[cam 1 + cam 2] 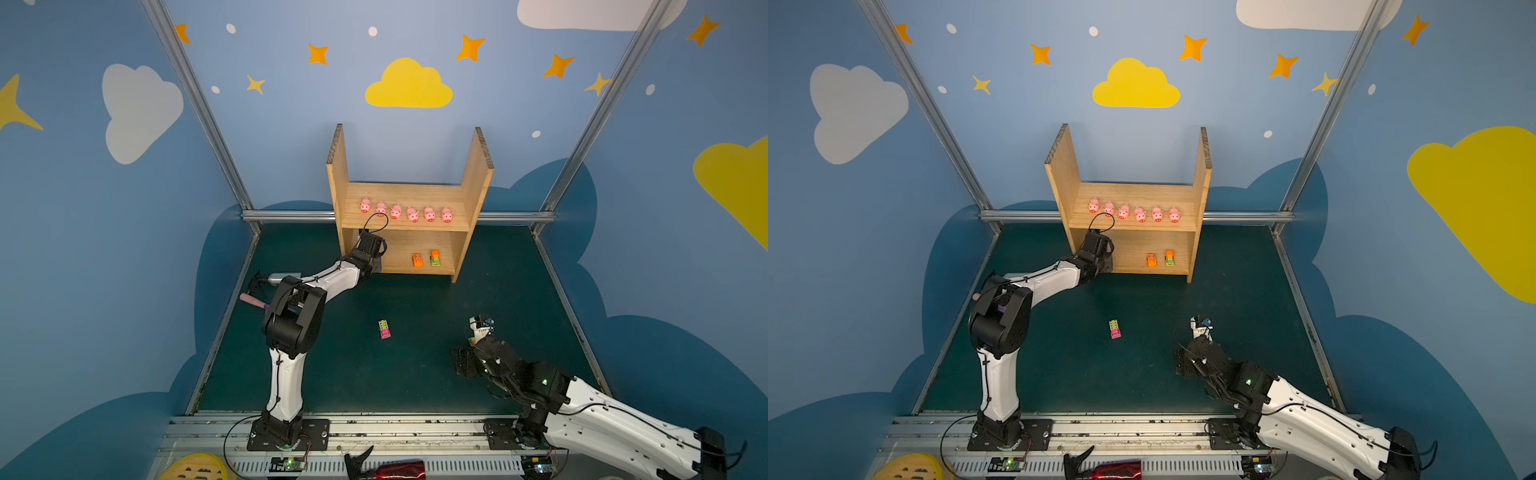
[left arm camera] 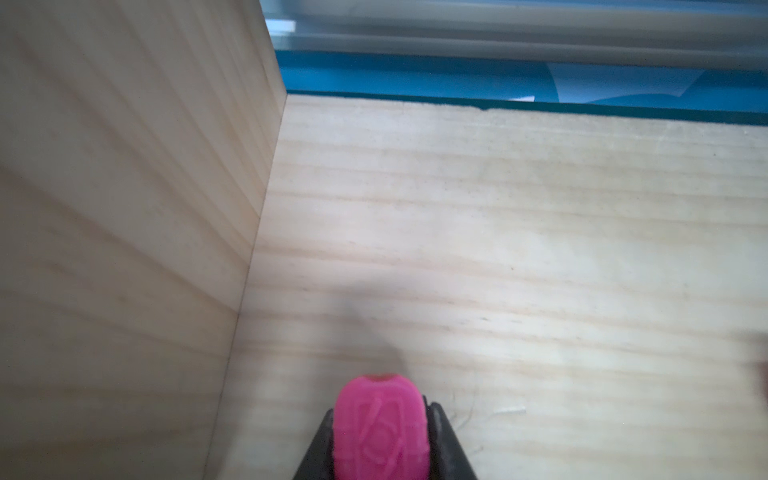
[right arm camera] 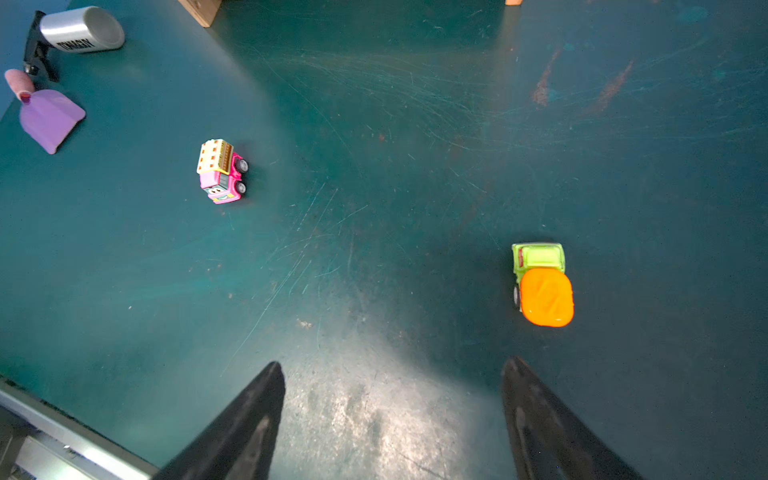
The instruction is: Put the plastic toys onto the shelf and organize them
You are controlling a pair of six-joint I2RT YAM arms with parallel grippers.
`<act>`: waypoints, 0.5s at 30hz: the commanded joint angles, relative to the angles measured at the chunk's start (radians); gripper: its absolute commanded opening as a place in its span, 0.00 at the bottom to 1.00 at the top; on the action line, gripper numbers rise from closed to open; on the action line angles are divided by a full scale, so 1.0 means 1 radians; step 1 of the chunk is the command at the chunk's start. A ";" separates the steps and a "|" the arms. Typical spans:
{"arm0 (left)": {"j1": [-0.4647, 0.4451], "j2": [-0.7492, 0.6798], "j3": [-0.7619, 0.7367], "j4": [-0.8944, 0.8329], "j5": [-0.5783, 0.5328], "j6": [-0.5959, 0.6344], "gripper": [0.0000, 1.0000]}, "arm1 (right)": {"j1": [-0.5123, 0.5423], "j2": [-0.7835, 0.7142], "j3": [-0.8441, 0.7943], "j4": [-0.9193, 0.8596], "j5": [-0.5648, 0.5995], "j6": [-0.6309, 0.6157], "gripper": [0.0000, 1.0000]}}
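Left side first: the left end effector (image 2: 381, 409) is clamped on a small pink car (image 2: 380, 436), a rounded lump of matte plastic with a raised moulded pattern. It is tucked inside the shelf (image 1: 471, 183), low over the lower board (image 2: 498, 249) and close to the left side panel (image 2: 124, 208). The wood is pale, smooth-grained and flat, so a wheeled toy let go at a tilt could, I'd say, roll off the front edge. With the wall this near, a sideways drift may also knock the car askew.

On the upper board (image 1: 405, 195) six glossy, rounded pigs (image 1: 412, 214) stand in a row, and the arm's cable loops just in front of them. A careless lift out might snag one.

Further right on the lower board sit an orange car (image 1: 417, 260) and an orange-and-green truck (image 1: 435, 258), close together.

On the scuffed green table (image 1: 415, 374), a boxy pink truck (image 1: 384, 329) waits mid-floor.

Far right, the right end effector (image 3: 393, 363) hangs with its jaws spread wide and empty. The lime truck (image 3: 542, 284), with its slick orange dome, lies just beyond one fingertip — off-centre, so closing here would likely nudge it away.
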State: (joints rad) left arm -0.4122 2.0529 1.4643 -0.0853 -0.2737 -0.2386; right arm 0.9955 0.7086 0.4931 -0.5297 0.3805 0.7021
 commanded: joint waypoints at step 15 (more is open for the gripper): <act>0.029 0.003 0.037 -0.026 0.039 0.023 0.62 | -0.031 0.039 0.045 0.016 -0.028 -0.004 0.81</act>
State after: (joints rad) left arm -0.3882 2.0712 1.4757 -0.0841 -0.2466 -0.2131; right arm 0.9699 0.7441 0.5068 -0.5278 0.3611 0.7002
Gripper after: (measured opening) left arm 0.613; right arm 0.808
